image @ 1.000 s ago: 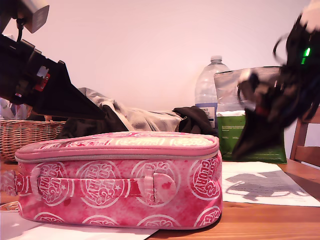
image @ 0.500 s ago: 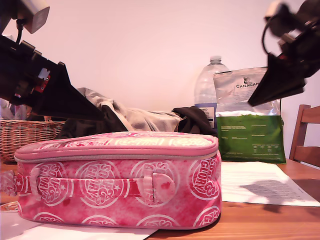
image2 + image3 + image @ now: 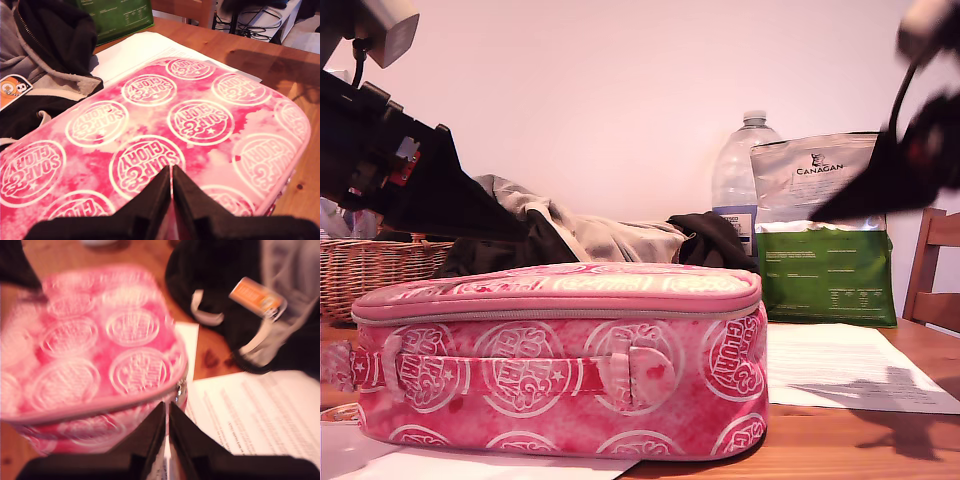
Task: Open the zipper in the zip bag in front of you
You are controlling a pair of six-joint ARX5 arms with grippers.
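Observation:
The pink zip bag [image 3: 560,360] with white round logos lies on the wooden table, strap handle facing the exterior view. Its silver-grey zipper [image 3: 560,314] runs closed just under the top panel. My first gripper [image 3: 523,234] reaches in from the exterior view's left, shut and empty, hovering just above the bag's top [image 3: 200,120]; its tip [image 3: 171,171] shows nothing between the fingers. My second gripper [image 3: 818,216], motion-blurred, hangs high at the exterior view's right, apart from the bag. It is shut [image 3: 166,407] and empty, looking down at the bag's end [image 3: 100,355] and the zipper [image 3: 180,386].
A silver-green foil pouch [image 3: 825,240] and a water bottle [image 3: 735,175] stand behind the bag at the exterior view's right. Paper sheets [image 3: 840,365] lie beside the bag. Dark and grey clothes [image 3: 590,235] are piled behind, with a wicker basket [image 3: 370,270] and a wooden chair [image 3: 935,270].
My second arm swung up from low in front of the foil pouch to high at the exterior view's right and is still moving. The first arm has held still.

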